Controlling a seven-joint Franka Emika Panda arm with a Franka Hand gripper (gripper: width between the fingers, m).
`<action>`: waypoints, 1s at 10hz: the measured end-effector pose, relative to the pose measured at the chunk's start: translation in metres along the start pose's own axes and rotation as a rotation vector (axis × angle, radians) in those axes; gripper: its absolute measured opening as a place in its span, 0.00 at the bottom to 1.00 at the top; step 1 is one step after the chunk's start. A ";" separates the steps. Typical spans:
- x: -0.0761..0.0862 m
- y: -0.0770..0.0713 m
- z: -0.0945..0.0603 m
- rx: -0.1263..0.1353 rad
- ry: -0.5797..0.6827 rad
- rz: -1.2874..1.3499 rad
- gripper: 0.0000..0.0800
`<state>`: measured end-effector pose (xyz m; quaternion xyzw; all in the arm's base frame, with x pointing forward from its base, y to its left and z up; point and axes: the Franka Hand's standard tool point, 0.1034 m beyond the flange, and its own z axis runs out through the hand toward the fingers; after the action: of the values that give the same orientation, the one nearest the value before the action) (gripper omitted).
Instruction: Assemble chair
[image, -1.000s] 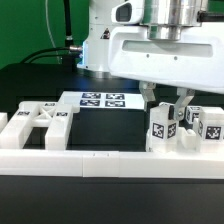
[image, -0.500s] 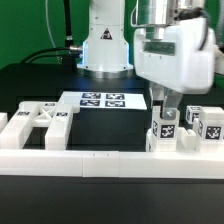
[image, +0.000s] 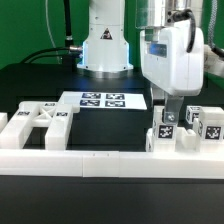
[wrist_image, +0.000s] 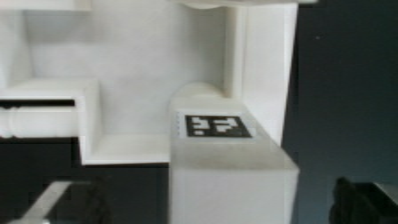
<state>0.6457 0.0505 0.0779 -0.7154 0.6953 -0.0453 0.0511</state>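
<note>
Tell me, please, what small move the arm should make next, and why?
Probably lift straight up. The hand has just opened, and its fingers now stand clear on either side of the tagged block, which stands by itself behind the border rail, so it seems to be released.

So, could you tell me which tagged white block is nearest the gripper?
The leftmost block of those at the exterior view's right, directly below the open gripper.

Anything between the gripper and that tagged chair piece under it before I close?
Nothing visible. The gripper hangs open right over the tagged chair piece, with a finger on each side of it in the wrist view. The other tagged block stands apart, toward the exterior view's right.
</note>
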 end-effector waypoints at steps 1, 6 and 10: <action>-0.001 0.001 0.000 -0.011 -0.001 -0.112 0.80; -0.002 0.000 0.000 -0.001 0.002 -0.618 0.81; -0.013 0.003 -0.005 -0.010 0.019 -1.150 0.81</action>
<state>0.6418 0.0634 0.0823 -0.9784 0.1949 -0.0690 0.0085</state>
